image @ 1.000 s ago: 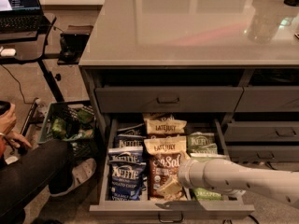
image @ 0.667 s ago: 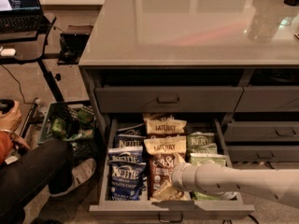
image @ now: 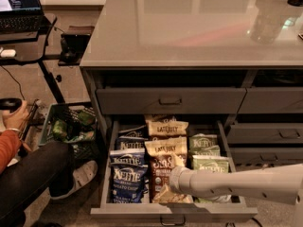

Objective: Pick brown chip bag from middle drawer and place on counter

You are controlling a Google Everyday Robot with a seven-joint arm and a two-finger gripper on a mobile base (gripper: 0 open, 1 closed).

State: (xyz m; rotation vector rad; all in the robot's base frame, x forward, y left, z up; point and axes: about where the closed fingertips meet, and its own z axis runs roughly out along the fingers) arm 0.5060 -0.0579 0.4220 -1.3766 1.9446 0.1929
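One white robot arm (image: 246, 183) is reaching in from the right over the open middle drawer (image: 173, 213). Its gripper (image: 171, 179) is sitting at the right edge of the brown chip bag (image: 160, 168), and it is almost fully open. The bag is lying flat in the drawer's centre column, with blue Kettle bags (image: 128, 178) to its left, green Kettle bags (image: 208, 162) to its right and another Late July bag (image: 165, 126) farther back. The glossy grey counter (image: 189, 32) is lying above and beyond the drawer.
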